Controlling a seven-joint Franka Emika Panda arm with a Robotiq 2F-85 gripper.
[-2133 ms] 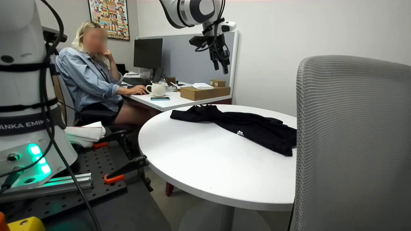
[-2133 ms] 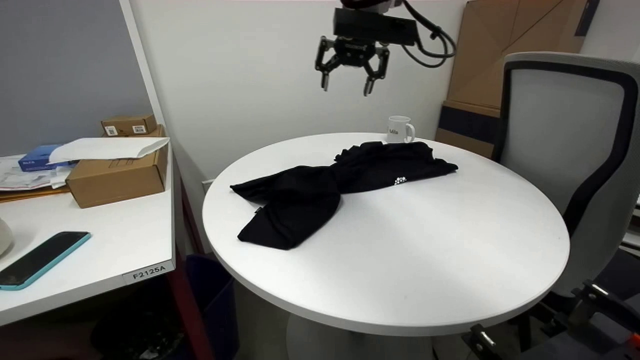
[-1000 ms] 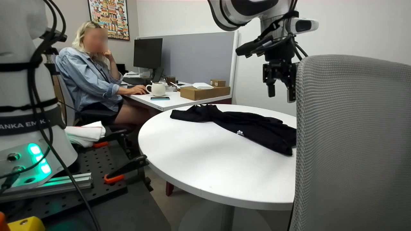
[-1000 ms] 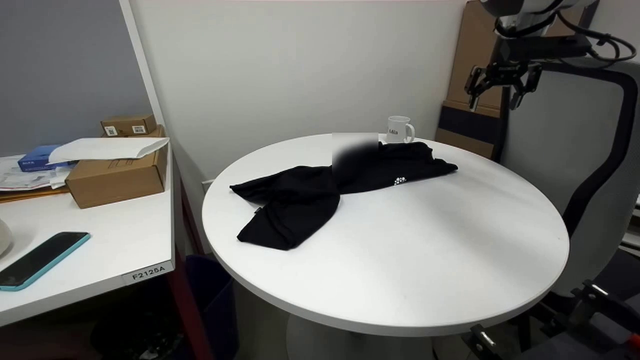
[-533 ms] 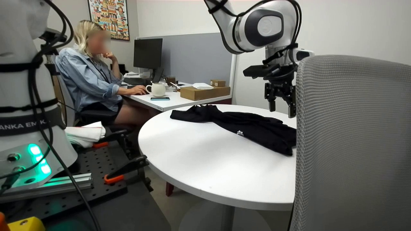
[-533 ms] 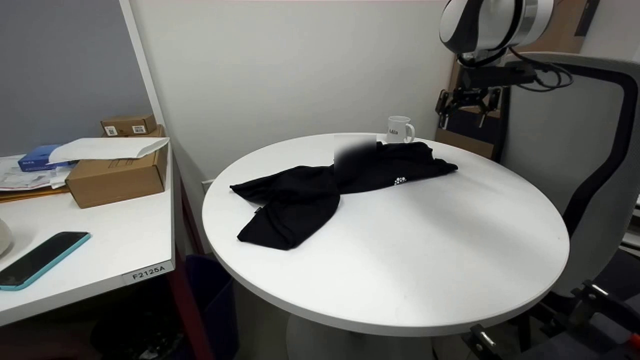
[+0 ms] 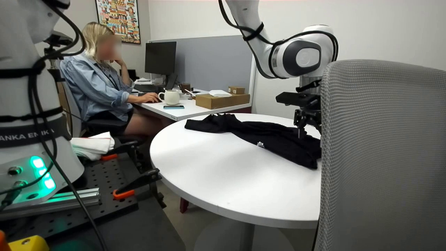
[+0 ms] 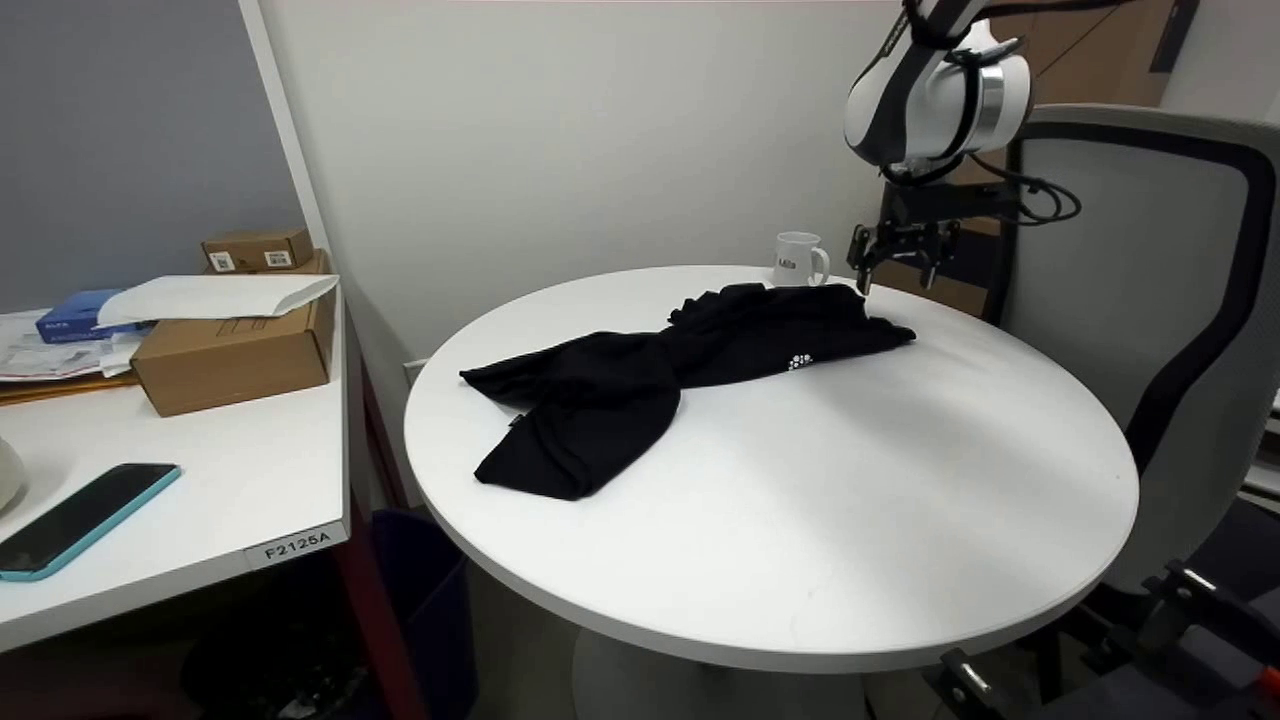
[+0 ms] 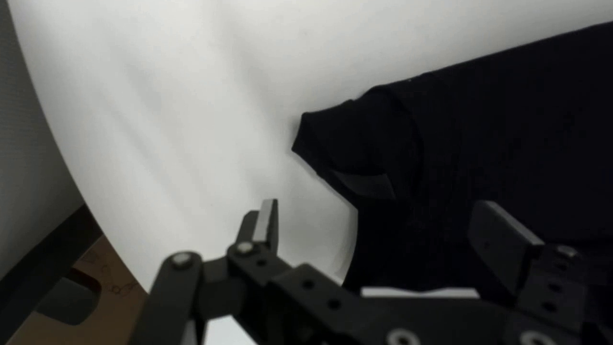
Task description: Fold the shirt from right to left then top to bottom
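A black shirt lies on the round white table, seen in both exterior views. It is bunched into a long strip, with a small white logo on its near edge. One flap spreads toward the table's edge by the desk. My gripper is open and empty, just above the shirt's end near the mesh chair. In the wrist view the open jaws straddle the shirt's edge, one finger over bare table, one over black cloth. In an exterior view the chair hides part of the gripper and the shirt's end.
A grey mesh chair stands against the table beside the gripper. A white mug stands behind the shirt. A desk with cardboard boxes adjoins the table, and a person sits at it. Clamps stick out near the robot's base.
My gripper has moved across toward the chair end of the shirt, then down close above the cloth. It stays open. The shirt has not visibly moved.
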